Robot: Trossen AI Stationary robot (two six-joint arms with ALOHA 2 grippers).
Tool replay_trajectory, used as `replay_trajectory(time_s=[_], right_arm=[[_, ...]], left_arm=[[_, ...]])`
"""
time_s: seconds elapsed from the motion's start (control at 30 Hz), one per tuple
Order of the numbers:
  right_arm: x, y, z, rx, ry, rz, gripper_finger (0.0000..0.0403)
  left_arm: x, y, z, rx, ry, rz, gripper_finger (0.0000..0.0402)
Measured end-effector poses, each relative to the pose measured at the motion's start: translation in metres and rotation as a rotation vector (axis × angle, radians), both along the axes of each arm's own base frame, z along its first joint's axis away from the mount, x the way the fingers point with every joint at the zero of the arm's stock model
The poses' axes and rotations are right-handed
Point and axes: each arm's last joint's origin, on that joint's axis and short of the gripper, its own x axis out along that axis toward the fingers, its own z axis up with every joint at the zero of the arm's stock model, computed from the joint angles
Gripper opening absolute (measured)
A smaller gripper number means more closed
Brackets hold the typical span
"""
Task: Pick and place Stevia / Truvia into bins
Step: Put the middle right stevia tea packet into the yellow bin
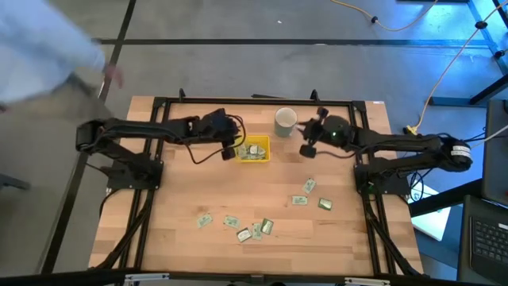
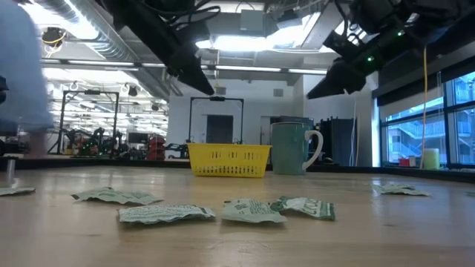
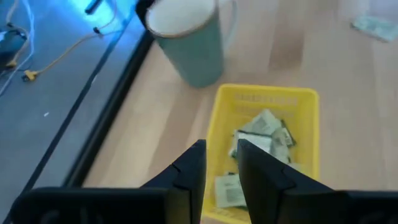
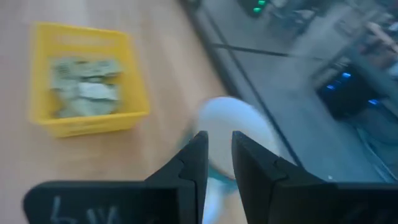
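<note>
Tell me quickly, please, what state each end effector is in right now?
Left end effector: slightly open, empty, above the yellow tray.
Right end effector: slightly open, empty, over the mug.

Tray and mug at the back, packets at the front

The small yellow plastic tray (image 1: pixel 255 149) sits at the table's back middle with flat paper packets (image 3: pixel 264 134) in it. The pale green mug (image 1: pixel 285 121) stands just right of it. More loose paper packets (image 1: pixel 255 229) lie on the wooden table (image 1: pixel 175 238) nearer the front.
</note>
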Motion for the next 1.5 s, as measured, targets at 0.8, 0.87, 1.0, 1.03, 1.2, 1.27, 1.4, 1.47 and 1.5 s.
replay_trajectory(time_s=[0.8,0.87,1.0,1.03,1.2,1.27,1.4,1.47,1.5], right_arm=[[-0.016,-0.059,0.015,-0.092,-0.184,-0.207,0.0076],[-0.014,-0.058,0.016,-0.106,-0.194,-0.162,0.0076],[-0.012,-0.055,0.011,-0.043,-0.169,-0.028,0.0076],[-0.011,-0.054,0.009,-0.023,-0.163,0.012,0.0076],[-0.006,-0.041,0.006,0.145,-0.199,0.221,0.0076],[-0.002,-0.031,0.004,0.230,-0.211,0.324,0.0076],[0.007,-0.002,-0.001,0.309,-0.149,0.494,0.0076],[0.011,0.015,-0.005,0.324,-0.100,0.532,0.0076],[0.012,0.023,-0.007,0.331,-0.072,0.540,0.0076]], left_arm=[[-0.021,0.052,0.010,-0.005,-0.086,0.214,0.0086],[-0.021,0.051,0.009,-0.022,-0.082,0.224,0.0086],[-0.023,0.043,-0.001,-0.068,-0.027,0.195,0.0083],[-0.023,0.040,-0.004,-0.084,-0.016,0.162,0.0083],[-0.017,0.015,-0.018,-0.280,-0.042,-0.058,0.0084],[-0.014,-0.001,-0.021,-0.366,-0.054,-0.127,0.0085],[-0.004,-0.039,-0.020,-0.389,-0.063,-0.218,0.0085],[0.001,-0.062,-0.017,-0.352,-0.092,-0.272,0.0083],[0.003,-0.073,-0.015,-0.332,-0.111,-0.296,0.0083]])
